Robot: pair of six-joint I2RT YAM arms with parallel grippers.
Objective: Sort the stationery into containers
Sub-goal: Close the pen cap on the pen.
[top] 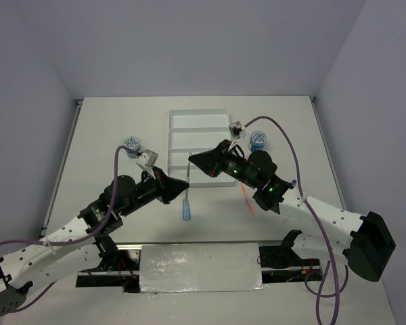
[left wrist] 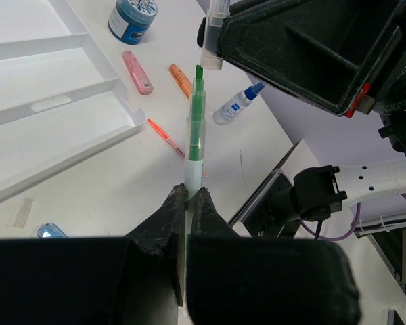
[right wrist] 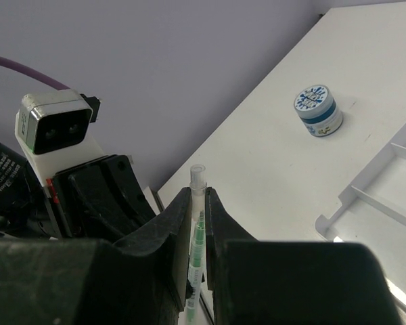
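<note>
A grey-green pen point(left wrist: 196, 122) stands between the two grippers above the table. My left gripper point(left wrist: 189, 193) is shut on its pale lower barrel. My right gripper point(right wrist: 198, 194) is shut on the pen's clear cap point(right wrist: 197, 177), also the clear cap point(left wrist: 213, 34) just off the pen's green tip. From above, the left gripper point(top: 184, 184) and right gripper point(top: 191, 160) nearly meet by the near left corner of the white tray point(top: 220, 116). A pink stick point(left wrist: 137, 71), an orange stick point(left wrist: 181, 80), a white-blue tube point(left wrist: 237, 105), an orange pen point(top: 247, 198) and a blue stick point(top: 186, 211) lie on the table.
One blue-white tub point(top: 132, 144) stands left of the tray, another tub point(top: 258, 140) right of it. The tray's compartments point(left wrist: 47, 71) hold nothing that I can see. The left arm's camera housing point(right wrist: 54, 128) is close beside the left gripper.
</note>
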